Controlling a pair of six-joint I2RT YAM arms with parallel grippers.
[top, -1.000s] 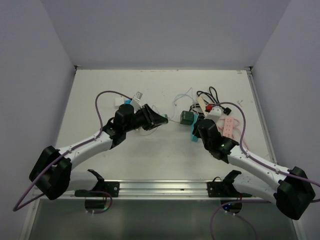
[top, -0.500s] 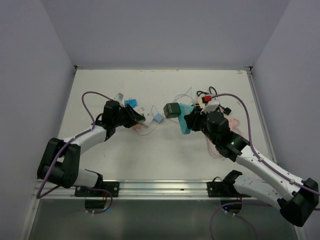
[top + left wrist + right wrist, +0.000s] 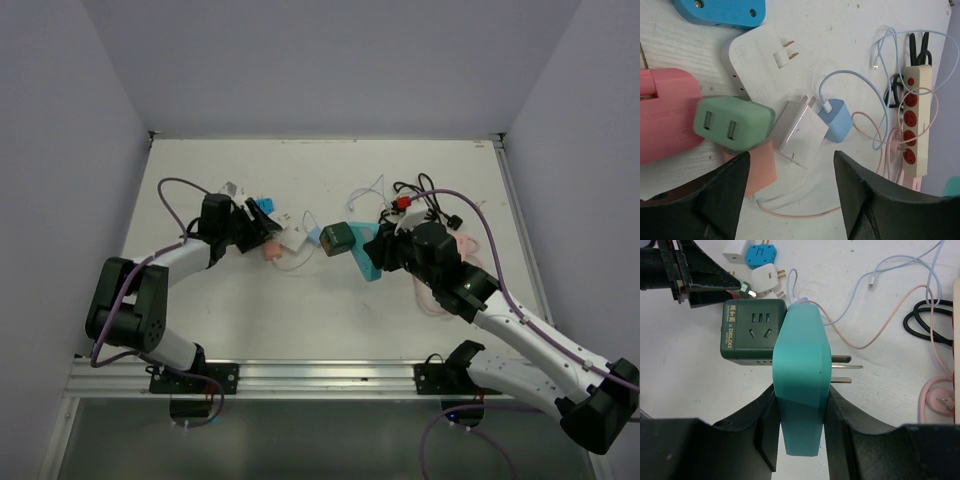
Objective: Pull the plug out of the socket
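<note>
My right gripper is shut on a teal plug. Its metal prongs stick out bare to the right. A dark green socket cube lies just left of it, and nothing sits in its visible face. From above, the cube and the teal plug are side by side at mid table. My left gripper stands open over a white plug, touching nothing. From above, the left gripper is left of that white plug.
Loose adapters lie under the left gripper: green, salmon, pink, a white block, blue. A light blue charger trails a cable. A cream power strip and black cord lie to the right.
My left gripper has opened, let go of the light green plug and drawn back to the left. The right arm has risen with the teal plug, the green cube beside it.
</note>
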